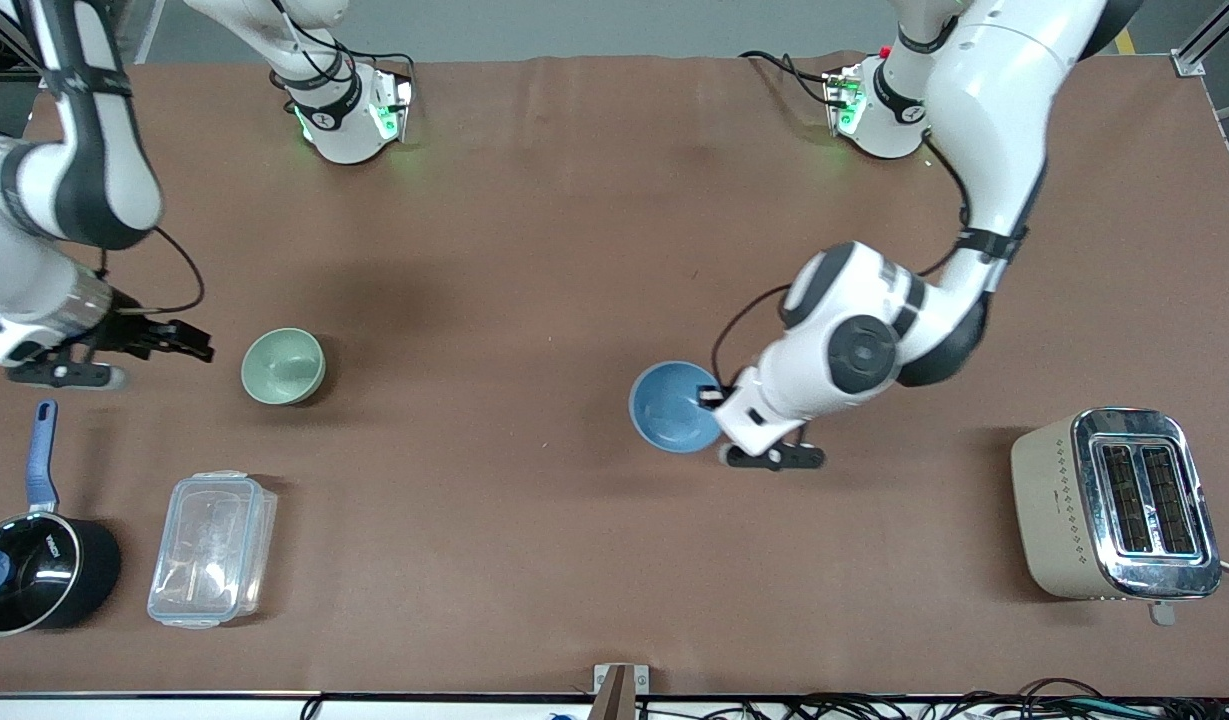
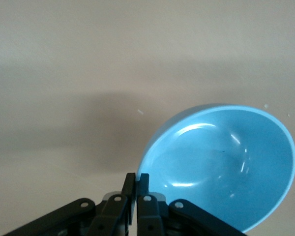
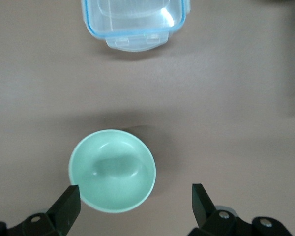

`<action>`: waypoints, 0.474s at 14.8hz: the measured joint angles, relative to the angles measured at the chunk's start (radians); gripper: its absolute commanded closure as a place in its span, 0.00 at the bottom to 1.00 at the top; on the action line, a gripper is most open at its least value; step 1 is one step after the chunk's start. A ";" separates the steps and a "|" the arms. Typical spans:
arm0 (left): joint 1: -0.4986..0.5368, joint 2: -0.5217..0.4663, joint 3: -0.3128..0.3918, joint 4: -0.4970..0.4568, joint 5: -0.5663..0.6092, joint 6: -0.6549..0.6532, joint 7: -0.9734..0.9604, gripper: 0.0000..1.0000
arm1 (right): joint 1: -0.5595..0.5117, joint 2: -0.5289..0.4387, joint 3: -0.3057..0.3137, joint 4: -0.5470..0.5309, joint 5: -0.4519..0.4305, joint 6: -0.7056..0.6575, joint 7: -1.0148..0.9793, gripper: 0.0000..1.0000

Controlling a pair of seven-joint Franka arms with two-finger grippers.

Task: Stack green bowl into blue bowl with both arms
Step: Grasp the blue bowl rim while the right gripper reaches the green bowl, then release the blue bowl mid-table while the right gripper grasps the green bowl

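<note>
Premises: a robotics lab. Two white arms (image 1: pixel 874 350) are bolted to one brown-covered table (image 1: pixel 574 250), their bases lit green. Loose cables (image 1: pixel 924 705) run along the edge at 6 o'clock; an aluminium frame (image 1: pixel 1199 45) stands at 1 o'clock. Kitchen items are test props only: toaster (image 1: pixel 1114 505), saucepan (image 1: pixel 34 570), plastic box (image 1: pixel 211 550).

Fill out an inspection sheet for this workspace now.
Surface: brown table cover.
Job's things: glossy pale green bowl and smooth sky-blue bowl apart, not stacked.
Clutter: black saucepan with blue handle; clear lidded plastic box; beige and chrome toaster.
Grippers: left hand shut at blue bowl's rim; right hand open by green bowl.
Cables: black leads along the table's front-camera edge.
Surroundings: grey floor, aluminium frame at 1 o'clock.
</note>
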 measured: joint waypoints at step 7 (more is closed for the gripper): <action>-0.169 0.110 0.009 0.003 0.000 0.145 -0.185 1.00 | 0.027 0.135 0.005 -0.107 -0.006 0.217 -0.014 0.00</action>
